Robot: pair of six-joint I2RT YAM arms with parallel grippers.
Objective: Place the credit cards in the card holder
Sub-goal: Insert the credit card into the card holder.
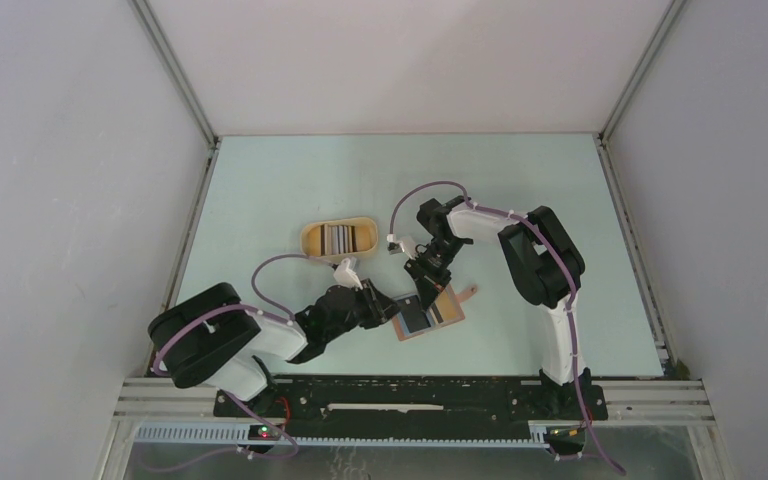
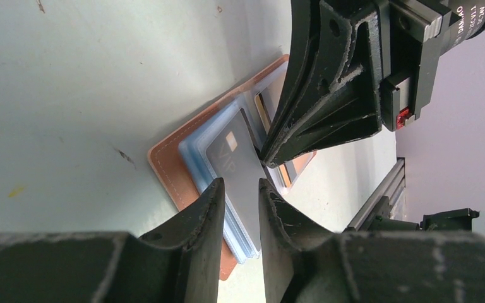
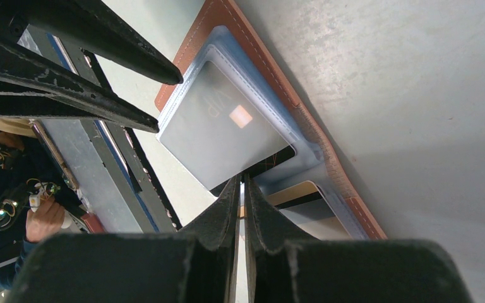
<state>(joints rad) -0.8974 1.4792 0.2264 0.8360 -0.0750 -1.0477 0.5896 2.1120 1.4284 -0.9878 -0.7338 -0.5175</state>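
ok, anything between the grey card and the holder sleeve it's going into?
Nothing visible. The grey card lies partly inside the clear sleeve of the holder. The right gripper sits at the card's edge, seemingly not across its path; the left gripper straddles its outer end.

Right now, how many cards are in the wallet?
2, both in the wallet: a grey card in a clear sleeve, a tan-edged card in the pocket beside it. Others may be hidden.

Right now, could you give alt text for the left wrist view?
A grey card lies in the open reddish-brown card holder, seen between the parted fingers of the left tool. The right tool points at the card's edge.
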